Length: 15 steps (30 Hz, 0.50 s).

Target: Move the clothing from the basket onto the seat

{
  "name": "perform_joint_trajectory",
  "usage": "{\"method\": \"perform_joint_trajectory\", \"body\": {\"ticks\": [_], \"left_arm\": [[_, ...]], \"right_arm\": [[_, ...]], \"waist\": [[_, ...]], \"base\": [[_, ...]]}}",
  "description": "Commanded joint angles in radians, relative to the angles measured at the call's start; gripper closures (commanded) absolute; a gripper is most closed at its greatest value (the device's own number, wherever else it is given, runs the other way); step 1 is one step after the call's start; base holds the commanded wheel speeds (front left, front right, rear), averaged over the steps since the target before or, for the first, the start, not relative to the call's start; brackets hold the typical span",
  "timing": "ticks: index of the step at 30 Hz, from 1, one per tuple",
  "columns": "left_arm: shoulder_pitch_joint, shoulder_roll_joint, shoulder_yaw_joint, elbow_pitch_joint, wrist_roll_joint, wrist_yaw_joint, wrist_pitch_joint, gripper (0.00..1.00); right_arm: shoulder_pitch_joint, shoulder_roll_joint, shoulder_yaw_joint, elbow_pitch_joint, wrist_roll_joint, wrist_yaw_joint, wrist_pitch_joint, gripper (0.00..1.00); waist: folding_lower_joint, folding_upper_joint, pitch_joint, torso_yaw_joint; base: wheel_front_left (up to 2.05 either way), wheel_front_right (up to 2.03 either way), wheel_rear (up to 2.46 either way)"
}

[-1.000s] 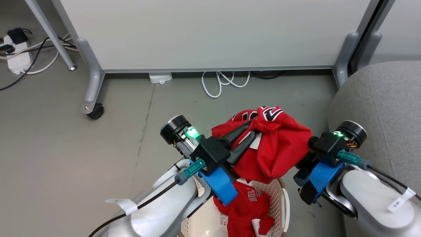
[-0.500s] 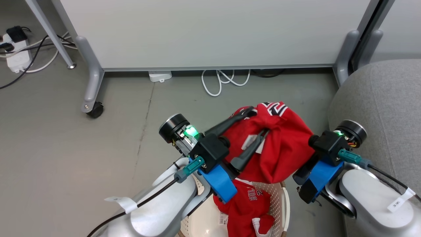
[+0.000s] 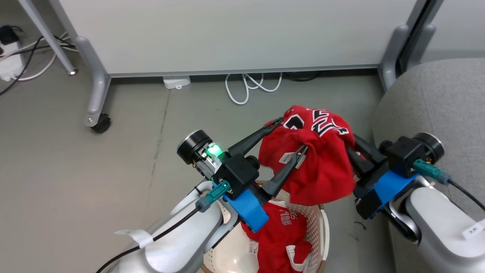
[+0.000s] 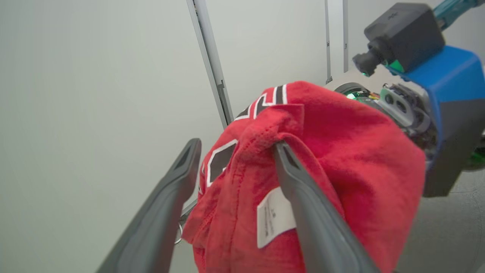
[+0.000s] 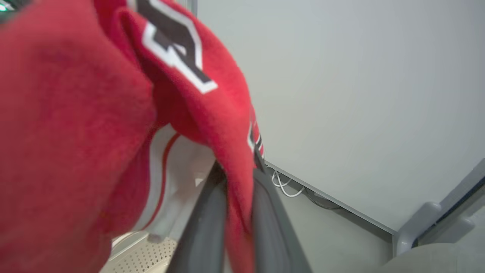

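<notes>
One red jersey (image 3: 318,163) hangs bunched above the basket (image 3: 324,231), its black-and-white number on top. My right gripper (image 3: 351,147) is shut on its right side; in the right wrist view the fabric (image 5: 68,113) is pinched between the fingers (image 5: 204,227) of that gripper (image 5: 239,172). My left gripper (image 3: 292,135) stands open at the jersey's left. In the left wrist view the cloth (image 4: 341,151) lies behind the right finger (image 4: 303,204) of the left gripper (image 4: 238,146). A second red jersey (image 3: 282,235) lies in the basket. The grey seat (image 3: 435,102) is at the right.
A pale partition panel (image 3: 227,34) on grey castor legs (image 3: 94,113) stands across the back. A white cable loop (image 3: 244,89) and a small white box (image 3: 176,81) lie on the floor under it. Cables (image 3: 22,57) run at the far left.
My left gripper has opened off the jersey. The right gripper has moved the jersey to the right. The head view has shifted a little.
</notes>
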Motion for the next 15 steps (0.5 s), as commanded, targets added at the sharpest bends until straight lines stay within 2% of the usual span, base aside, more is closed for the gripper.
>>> {"method": "perform_joint_trajectory", "body": {"ticks": [1,6,15], "left_arm": [[0.011,0.007,0.005,-0.003,0.003,0.007,-0.005,0.0],[0.037,0.032,0.015,-0.013,0.004,0.016,-0.005,0.0],[0.065,0.043,0.023,-0.043,0.011,0.025,-0.006,0.0]], "right_arm": [[0.016,0.006,-0.018,0.0,-0.002,0.0,-0.003,1.0],[0.06,0.027,-0.121,-0.013,-0.021,0.0,-0.003,1.0],[0.158,0.079,-0.303,-0.053,-0.055,0.0,-0.003,1.0]], "waist": [[0.0,0.0,0.007,-0.013],[0.0,0.0,0.02,-0.049],[0.0,0.0,0.035,-0.118]], "base": [[0.0,0.0,0.0],[0.0,0.0,0.0],[0.0,0.0,0.0]]}}
